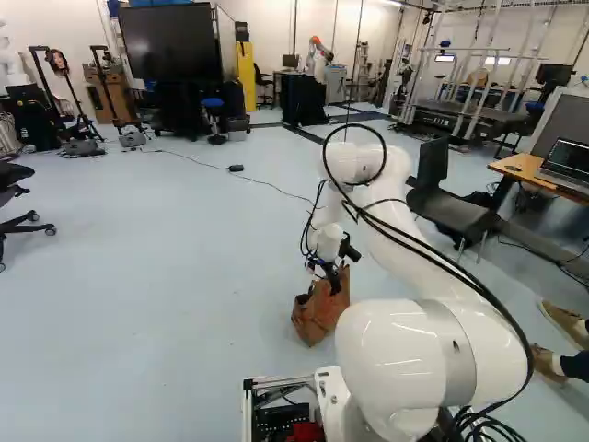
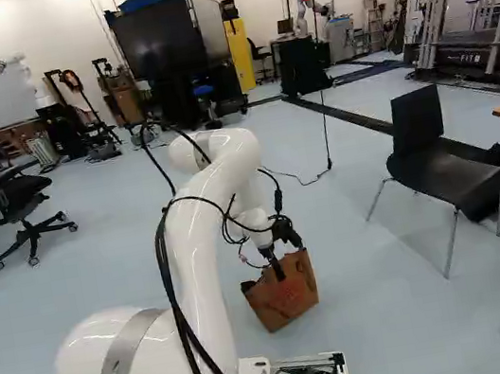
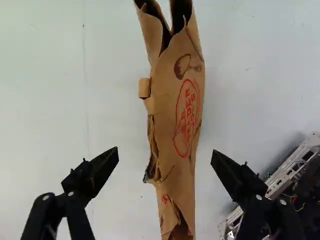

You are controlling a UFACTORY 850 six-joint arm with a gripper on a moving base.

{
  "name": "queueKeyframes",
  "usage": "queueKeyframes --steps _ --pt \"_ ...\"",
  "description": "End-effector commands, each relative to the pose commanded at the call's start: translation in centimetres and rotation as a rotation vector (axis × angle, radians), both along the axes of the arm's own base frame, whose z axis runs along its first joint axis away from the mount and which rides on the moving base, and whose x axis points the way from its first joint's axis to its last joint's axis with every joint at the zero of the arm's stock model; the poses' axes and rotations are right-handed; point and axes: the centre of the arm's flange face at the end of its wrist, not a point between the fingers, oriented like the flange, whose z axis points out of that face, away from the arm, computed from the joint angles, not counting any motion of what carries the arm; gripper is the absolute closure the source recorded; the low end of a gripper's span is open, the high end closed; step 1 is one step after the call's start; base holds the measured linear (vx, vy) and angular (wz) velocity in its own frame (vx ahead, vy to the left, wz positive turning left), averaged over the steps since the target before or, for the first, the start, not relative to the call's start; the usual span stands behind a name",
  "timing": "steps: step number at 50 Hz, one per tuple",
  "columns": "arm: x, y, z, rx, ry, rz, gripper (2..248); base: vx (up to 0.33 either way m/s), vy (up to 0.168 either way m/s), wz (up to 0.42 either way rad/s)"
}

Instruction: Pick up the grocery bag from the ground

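Crinkly brown paper grocery bag (image 3: 175, 110), skinny from above, red oval on side | on smooth, pale floor (image 1: 166, 276) | black jaws wide apart around bag, gripping nothing

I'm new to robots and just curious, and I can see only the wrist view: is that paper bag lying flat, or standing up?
Observer: It looks to be standing; both base views show the bag's broad side rising from the floor.
Visitor: Has the gripper come down to its level?
Observer: It seems so: in the right base view one finger of the gripper overlaps the upper part of the bag's side.
Visitor: Is there any furniture nearby that I can't see?
Observer: Yes, a black chair stands to the right of the bag in the right base view.
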Motion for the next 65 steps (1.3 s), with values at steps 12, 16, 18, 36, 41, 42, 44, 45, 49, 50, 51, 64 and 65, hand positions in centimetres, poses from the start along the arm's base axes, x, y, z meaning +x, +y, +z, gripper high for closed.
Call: queueKeyframes --steps 12,16,18,36,41,42,44,45,49,50,51,64,65 --pt "0.1 0.0 -1.8 0.001 0.006 0.000 3 0.000 0.000 0.000" --pt "0.1 0.0 -2.4 0.001 0.008 0.000 3 0.000 0.000 0.000" --pt "0.1 0.0 -2.7 0.001 0.009 0.000 3 0.000 0.000 0.000" --pt "0.2 0.0 -5.5 0.002 0.016 0.000 3 0.000 0.000 0.000" --pt "0.2 0.0 -6.2 0.002 0.017 0.000 3 0.000 0.000 0.000" --pt "0.2 0.0 -6.4 0.002 0.017 0.000 3 0.000 0.000 0.000" --pt "0.2 0.0 -6.6 0.002 0.018 0.000 3 0.000 0.000 0.000" --pt "0.2 0.0 -6.7 0.002 0.018 0.000 3 0.000 0.000 0.000" --pt "0.3 0.0 -7.0 0.002 0.018 0.000 3 0.000 0.000 0.000" --pt "0.3 0.0 -7.0 0.002 0.018 0.000 3 0.000 0.000 0.000" --pt "0.3 0.0 -7.0 0.002 0.018 0.000 3 0.000 0.000 0.000" --pt "0.3 0.0 -7.1 0.002 0.019 0.000 52 0.000 0.000 0.000" --pt "0.3 0.0 -7.1 0.002 0.019 0.000 91 0.000 0.000 0.000"
